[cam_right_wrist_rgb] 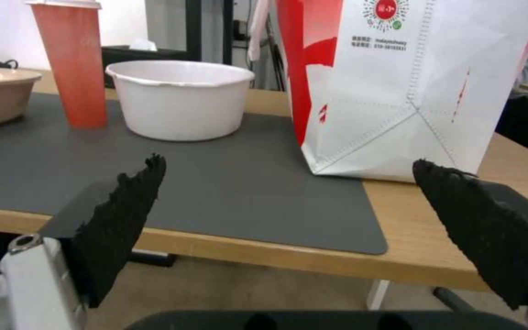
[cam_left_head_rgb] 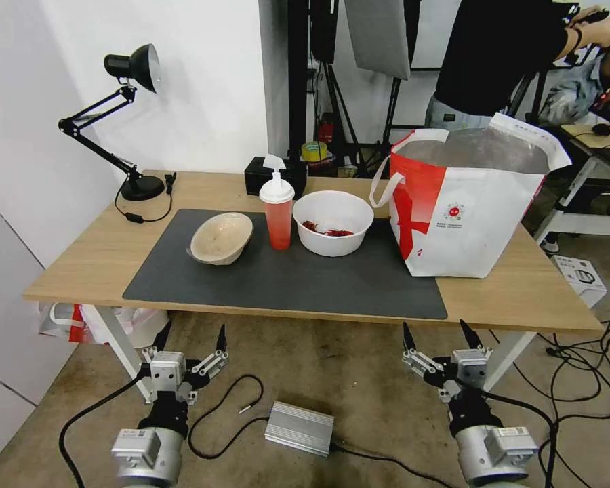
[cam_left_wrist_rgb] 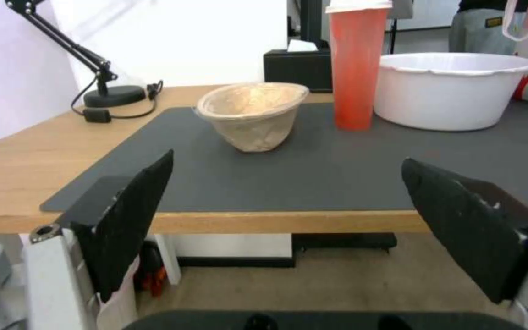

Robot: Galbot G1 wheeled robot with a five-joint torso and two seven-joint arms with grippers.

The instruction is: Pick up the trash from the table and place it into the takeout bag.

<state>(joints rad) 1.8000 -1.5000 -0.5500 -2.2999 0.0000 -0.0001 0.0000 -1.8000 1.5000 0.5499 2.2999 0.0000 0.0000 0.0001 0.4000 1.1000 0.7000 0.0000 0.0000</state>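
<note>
Two tools are hanging low in front of the counter [cam_left_head_rgb: 74, 268], a little above the height of its top and over the floor; the left tool [cam_left_head_rgb: 190, 337] is holding its two black fingers spread apart with nothing between them, and the right tool [cam_left_head_rgb: 442, 335] is doing the same. Three pieces of trash are sitting in a row on the one dark grey mat [cam_left_head_rgb: 285, 278], all well beyond both tools; the beige paper-like bowl [cam_left_head_rgb: 221, 237] is standing upright on its base ahead of the left tool, the red drink cup with white lid [cam_left_head_rgb: 277, 215] is standing upright just beside it toward the right tool's side, and the wide white bowl [cam_left_head_rgb: 333, 222] is standing next to the cup, one cluster of red scraps [cam_left_head_rgb: 325, 230] lying in it. One takeout bag [cam_left_head_rgb: 471, 203] is standing upright ahead of the right tool, its base lying partly on the mat and partly on bare wood, its mouth gaping open on silver lining. One black desk lamp [cam_left_head_rgb: 125, 122] and one black tissue box [cam_left_head_rgb: 275, 176] are standing at the far edge. In the left wrist view the cup's lid [cam_left_wrist_rgb: 359, 4] is being cut off by the frame; in the right wrist view the bag's top is being cut off, and the small print under its round logo [cam_right_wrist_rgb: 386, 8] is too fine to read; the scraps are being hidden by the bowl wall [cam_right_wrist_rgb: 181, 105] there.
</note>
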